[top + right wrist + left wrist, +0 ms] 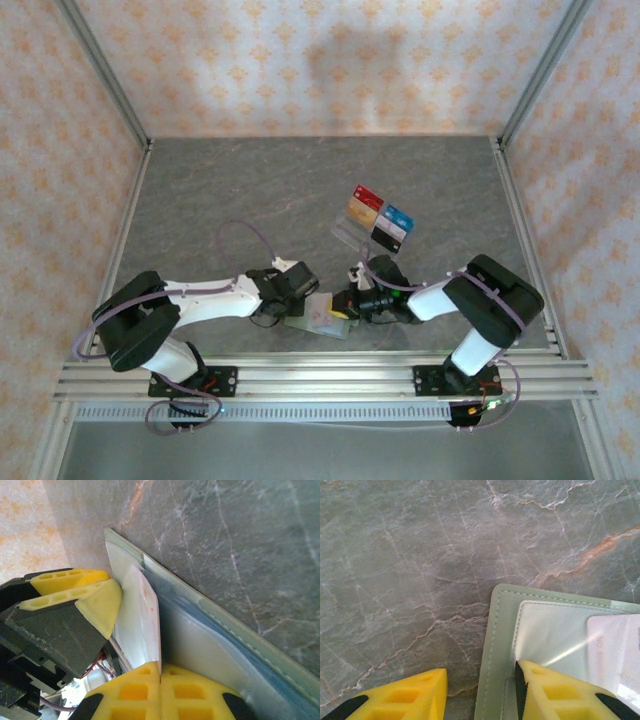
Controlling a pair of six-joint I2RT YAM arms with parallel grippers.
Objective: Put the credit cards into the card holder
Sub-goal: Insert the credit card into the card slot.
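Evidently mid-insertion, to judge by the layout. Finds the card holder [322, 316] lying open and flat on the tabletop [300, 190] at the near edge, right between the two arms. Braces it, apparently, with the left end effector [480, 672], spread wide: one fingertip [555, 690] down on the pale inner pocket, the other off the wallet's edge over bare stone. Clamps a pale card [145, 625] in the right end effector [160, 672], pads together on the card's near edge, with the card standing on edge and leaning against the pocket face. Turns on one relation: holder directly ahead of and under the right end effector, card's long axis pointing away from those pads and running roughly along the holder's stitched border, left fingertip just beside the card. Calls, probably, for a shallow push along that axis so the leading corner slips under a pocket lip rather than riding over it; cannot tell from these views whether that corner is already inside. Makes the right arm the working one and the left merely the brace. Leaves the other credit cards [378, 218], red, gold, blue and black, fanned on a clear tray [345, 235] farther out, well apart from the holder and nearer the right arm for the next fetch.
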